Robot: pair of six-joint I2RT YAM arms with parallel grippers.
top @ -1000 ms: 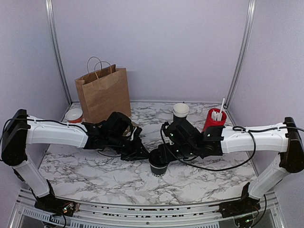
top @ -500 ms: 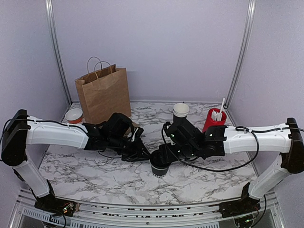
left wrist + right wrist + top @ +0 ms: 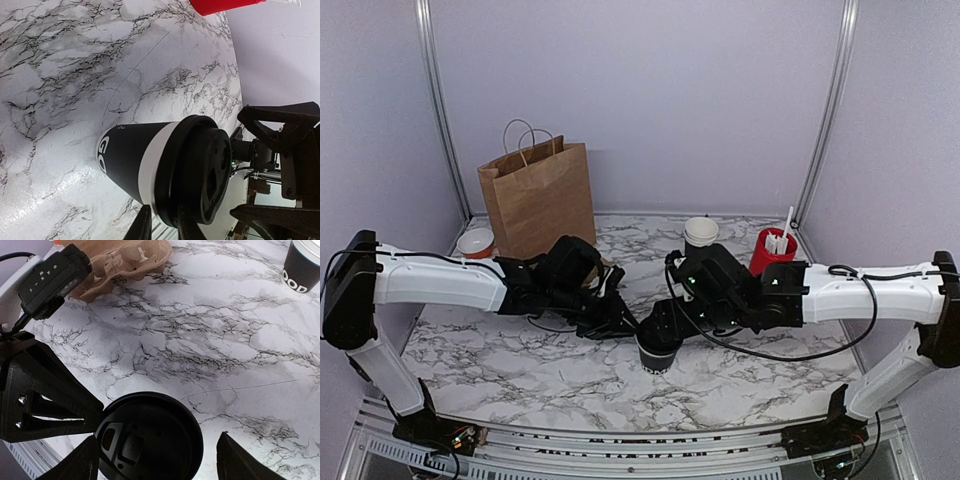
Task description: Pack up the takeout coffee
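Note:
The takeout coffee (image 3: 655,355), a black cup with white lettering and a white band, stands at the table's front middle with its black lid on. In the left wrist view the cup (image 3: 125,152) is in the lower middle. The fingers of my left gripper (image 3: 164,229) pinch the near edge of the lid (image 3: 210,170). My left gripper (image 3: 628,327) is at the cup's left. My right gripper (image 3: 665,322) hovers just above the lid (image 3: 150,440). Its fingers (image 3: 157,436) are wide apart on either side and do not touch it.
A brown paper bag (image 3: 538,195) stands open at the back left, with a small orange-rimmed bowl (image 3: 475,242) beside it. A brown cardboard cup carrier (image 3: 125,262) lies behind my left arm. A stack of cups (image 3: 700,235) and a red cup of white sticks (image 3: 772,250) stand at the back right.
My right arm has risen a little, and its open gripper still sits over the cup's lid. The left gripper and the cup have hardly moved.

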